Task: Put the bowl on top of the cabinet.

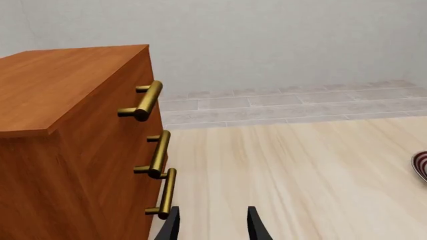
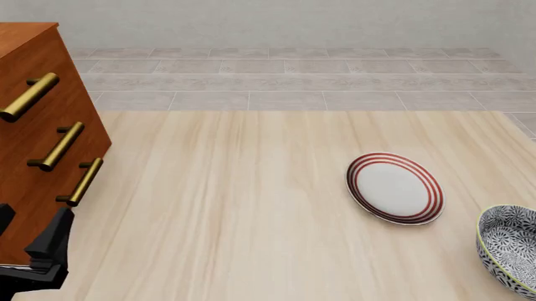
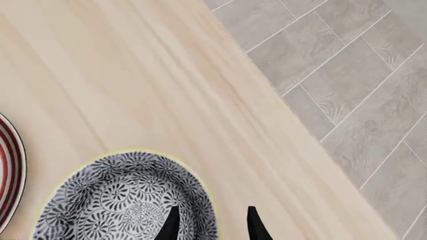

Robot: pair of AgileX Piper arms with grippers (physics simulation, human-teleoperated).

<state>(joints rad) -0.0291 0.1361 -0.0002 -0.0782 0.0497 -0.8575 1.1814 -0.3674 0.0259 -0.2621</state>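
Observation:
The bowl (image 2: pixel 511 254), black-and-white floral with a pale yellow-green rim, sits on the table at the front right, cut off by the edge of the front view. The right wrist view looks down into the bowl (image 3: pixel 127 200). My right gripper (image 3: pixel 212 225) is open, one finger over the bowl's inside and the other outside its rim. The right gripper does not show in the front view. The reddish-brown cabinet (image 2: pixel 34 94) stands at the far left, its flat top (image 1: pixel 53 90) bare. My left gripper (image 1: pixel 212 225) is open and holds nothing, low beside the cabinet's front; its fingers (image 2: pixel 57 235) show at the front left.
A flat white plate with red rings (image 2: pixel 393 187) lies just left of and behind the bowl; its edge also shows as the plate (image 3: pixel 10 170) and the plate (image 1: pixel 420 167). Three brass bar handles (image 1: pixel 150 100) jut from the cabinet's front. The table edge (image 3: pixel 293 120) runs close to the bowl.

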